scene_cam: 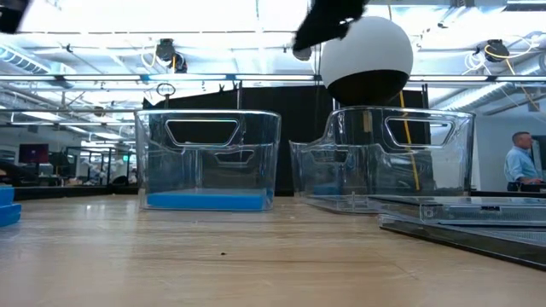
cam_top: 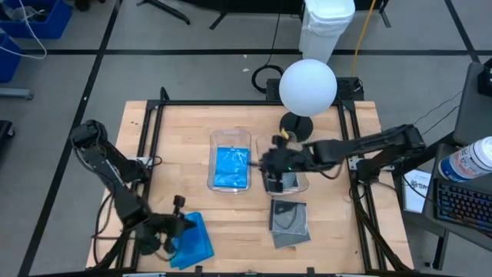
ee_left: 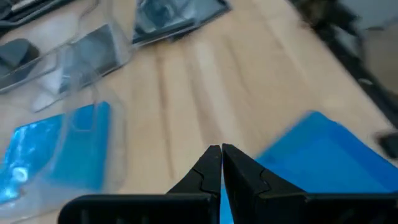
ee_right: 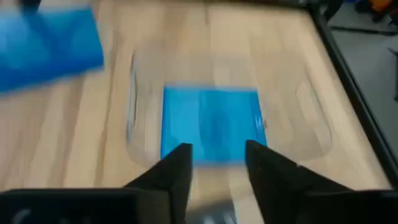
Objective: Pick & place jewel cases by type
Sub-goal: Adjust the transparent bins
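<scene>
Two tubs [scene_cam: 209, 158]; left gripper [ee_left: 221, 163] closed, empty; right gripper [ee_right: 217, 163] parted, empty.

Blue jewel cases [cam_top: 192, 240] flat front-left; grey jewel cases [cam_top: 290, 221] front-right.

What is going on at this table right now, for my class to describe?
A two-armed robot is sorting jewel cases by type. The left tub holds blue cases; the right tub holds a grey one. The right end effector hovers open over the right tub. The left end effector, shut, sits beside loose blue cases. Grey cases wait nearby.
</scene>
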Available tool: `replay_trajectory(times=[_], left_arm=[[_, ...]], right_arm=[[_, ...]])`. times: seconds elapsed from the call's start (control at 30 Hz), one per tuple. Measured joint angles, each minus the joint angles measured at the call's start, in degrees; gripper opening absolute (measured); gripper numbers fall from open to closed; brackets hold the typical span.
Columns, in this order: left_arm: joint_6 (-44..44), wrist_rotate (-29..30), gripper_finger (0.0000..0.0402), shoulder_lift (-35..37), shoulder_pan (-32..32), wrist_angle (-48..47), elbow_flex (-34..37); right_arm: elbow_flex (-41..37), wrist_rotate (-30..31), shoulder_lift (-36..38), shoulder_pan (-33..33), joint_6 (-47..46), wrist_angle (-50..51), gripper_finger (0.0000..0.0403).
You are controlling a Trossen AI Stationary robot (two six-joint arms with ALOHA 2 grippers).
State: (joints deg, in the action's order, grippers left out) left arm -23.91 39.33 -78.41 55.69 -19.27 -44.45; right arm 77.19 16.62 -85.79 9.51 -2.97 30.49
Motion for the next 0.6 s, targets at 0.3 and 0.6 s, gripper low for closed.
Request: replay_trajectory(times=[0.3,0.6], left_arm=[[19.96,-12.12,0.0105,0.0,-14.41,-0.18,-8.76],[25.53,-12.34,0.0256,-2.48,-23.78,-8.53,-18.01]], right_arm=[[-0.02,2.61,1.78,9.04,-4.14,16.28,0.0008],[-0.02,-2.95,1.78,13.69,-7.53,21.02,0.0157]])
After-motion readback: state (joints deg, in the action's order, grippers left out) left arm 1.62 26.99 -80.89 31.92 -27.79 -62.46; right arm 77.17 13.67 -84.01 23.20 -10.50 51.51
